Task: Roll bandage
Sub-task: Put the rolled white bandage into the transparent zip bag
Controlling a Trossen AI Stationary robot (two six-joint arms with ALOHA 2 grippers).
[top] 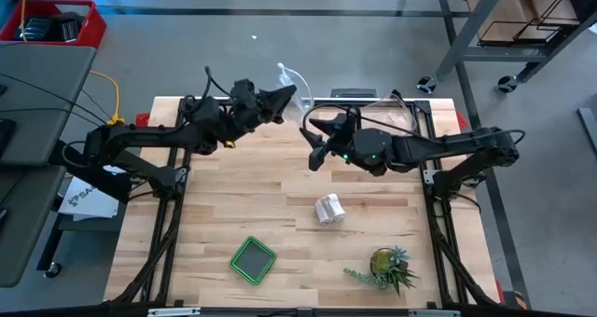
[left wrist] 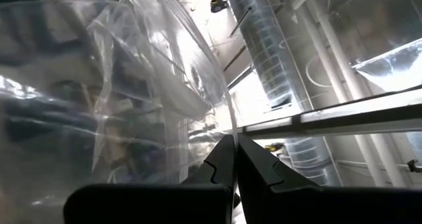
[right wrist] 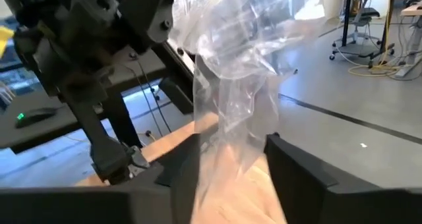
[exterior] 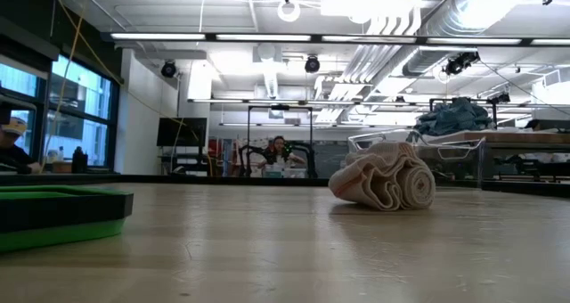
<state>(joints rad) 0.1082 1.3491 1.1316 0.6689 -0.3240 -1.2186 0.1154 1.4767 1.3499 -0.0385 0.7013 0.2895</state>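
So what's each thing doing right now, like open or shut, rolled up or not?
Bandage: bunched into a loose roll, lying on the table, nothing touching it.
Clear plastic bag: crinkled, held up off the table.
Left gripper: shut on the bag's edge.
Right gripper: open, fingers on either side of the bag.
Green tray: flat on the table, right way up.
Small plant: sitting on the table.
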